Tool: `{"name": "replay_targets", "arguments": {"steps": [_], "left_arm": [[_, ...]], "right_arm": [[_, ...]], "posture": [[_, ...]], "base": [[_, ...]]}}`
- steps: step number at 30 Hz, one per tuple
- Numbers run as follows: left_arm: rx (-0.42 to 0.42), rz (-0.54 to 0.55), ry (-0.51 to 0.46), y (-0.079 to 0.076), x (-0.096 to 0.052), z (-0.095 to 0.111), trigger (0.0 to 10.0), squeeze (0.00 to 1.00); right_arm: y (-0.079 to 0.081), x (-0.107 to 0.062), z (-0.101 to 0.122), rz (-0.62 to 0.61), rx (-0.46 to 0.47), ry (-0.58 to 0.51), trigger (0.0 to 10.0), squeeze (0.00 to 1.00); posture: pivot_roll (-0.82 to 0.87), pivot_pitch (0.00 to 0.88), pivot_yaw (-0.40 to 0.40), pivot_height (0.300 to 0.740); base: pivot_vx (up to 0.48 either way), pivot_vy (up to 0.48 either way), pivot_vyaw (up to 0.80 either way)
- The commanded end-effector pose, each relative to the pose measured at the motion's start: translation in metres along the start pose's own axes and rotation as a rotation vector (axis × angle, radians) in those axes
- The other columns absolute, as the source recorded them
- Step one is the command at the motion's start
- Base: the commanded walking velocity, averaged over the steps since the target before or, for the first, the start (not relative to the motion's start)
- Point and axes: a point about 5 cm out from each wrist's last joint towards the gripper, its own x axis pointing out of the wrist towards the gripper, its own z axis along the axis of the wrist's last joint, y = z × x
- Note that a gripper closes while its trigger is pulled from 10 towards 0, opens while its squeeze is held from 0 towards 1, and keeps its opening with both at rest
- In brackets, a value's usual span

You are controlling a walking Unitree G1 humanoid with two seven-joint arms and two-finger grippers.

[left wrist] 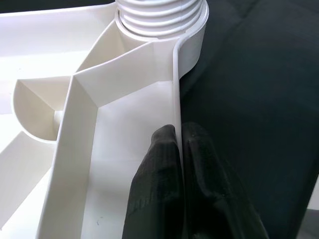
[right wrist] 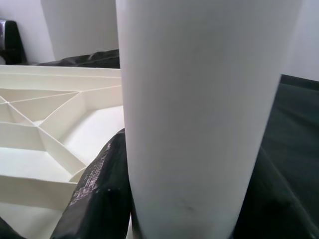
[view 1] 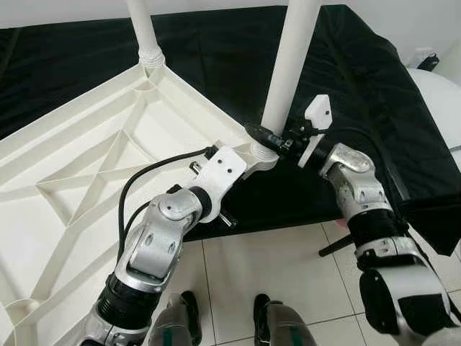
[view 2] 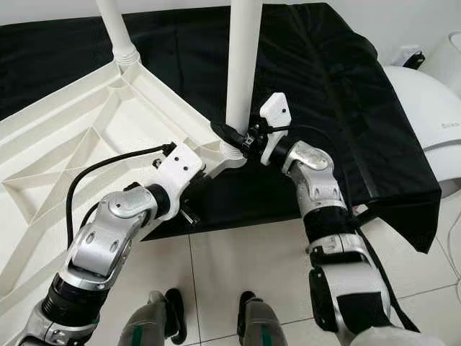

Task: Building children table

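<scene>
A white plastic tabletop point(view 1: 86, 166) lies upside down on a black cloth, its ribbed underside facing up. Two white legs stand upright in its corner sockets: one at the far corner point(view 1: 140, 21) and one at the near right corner point(view 1: 294, 58). My right gripper point(view 1: 268, 137) is shut on the near leg just above its threaded base; the wrist view shows the leg point(right wrist: 199, 109) between the black fingers point(right wrist: 99, 189). My left gripper point(left wrist: 178, 130) is shut on the tabletop's thin rim wall point(left wrist: 175, 84), just short of that same corner socket point(left wrist: 159, 20).
The black cloth point(view 1: 238, 43) covers the raised surface and hangs over its front edge at the right. A white rounded object point(view 2: 425, 101) stands to the right of it. Below is pale tiled floor point(view 1: 274, 267) with my feet point(view 1: 191, 310) on it.
</scene>
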Motion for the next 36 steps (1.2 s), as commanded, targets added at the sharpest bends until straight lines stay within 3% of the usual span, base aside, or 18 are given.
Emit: {"name": "replay_targets", "arguments": {"steps": [1,26,36], "left_arm": [[0.024,0.079,-0.094,0.003,-0.007,0.017,10.0,0.0],[0.005,0.101,-0.108,0.001,-0.009,0.019,10.0,0.0],[-0.017,0.11,-0.119,-0.001,-0.009,0.022,10.0,0.0]], "right_arm": [[0.001,-0.001,0.001,-0.033,0.074,-0.054,10.0,0.0],[0.02,-0.015,0.005,-0.329,0.077,-0.079,10.0,0.0],[0.038,-0.019,0.004,-0.523,0.104,-0.079,10.0,0.0]], "posture": [[-0.1,0.214,-0.01,0.74],[-0.1,0.226,-0.013,0.74],[-0.1,0.235,-0.006,0.74]], "base": [[0.0,0.0,0.0],[0.0,0.0,0.0],[0.0,0.0,0.0]]}}
